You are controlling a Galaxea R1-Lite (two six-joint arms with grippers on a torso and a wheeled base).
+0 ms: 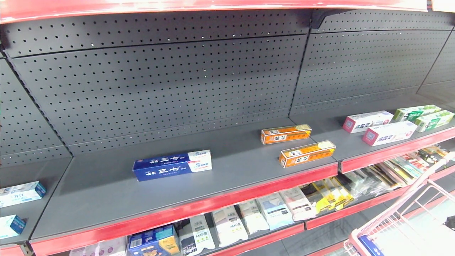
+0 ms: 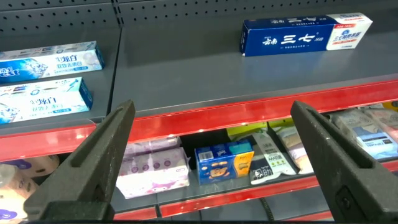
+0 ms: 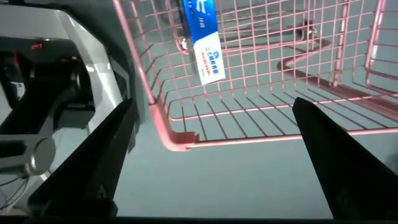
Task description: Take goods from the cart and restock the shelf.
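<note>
A grey shelf (image 1: 149, 192) with a red front edge carries a blue toothpaste box (image 1: 172, 164), two orange boxes (image 1: 285, 133) (image 1: 307, 153), two white-and-pink boxes (image 1: 389, 132) and green ones (image 1: 416, 112). The pink wire cart (image 1: 401, 220) stands at the lower right and holds a blue-and-white box (image 3: 203, 37). My left gripper (image 2: 217, 168) is open and empty, facing the shelf front below the blue toothpaste box (image 2: 305, 35). My right gripper (image 3: 217, 162) is open and empty, beside the cart's rim (image 3: 180, 140).
Light-blue boxes (image 1: 19, 193) lie on the shelf section at the left. The lower shelf holds packaged goods (image 1: 256, 215) and a blue carton (image 2: 224, 163). A black perforated back panel (image 1: 160, 78) rises behind the shelf, with wide bare room around the blue box.
</note>
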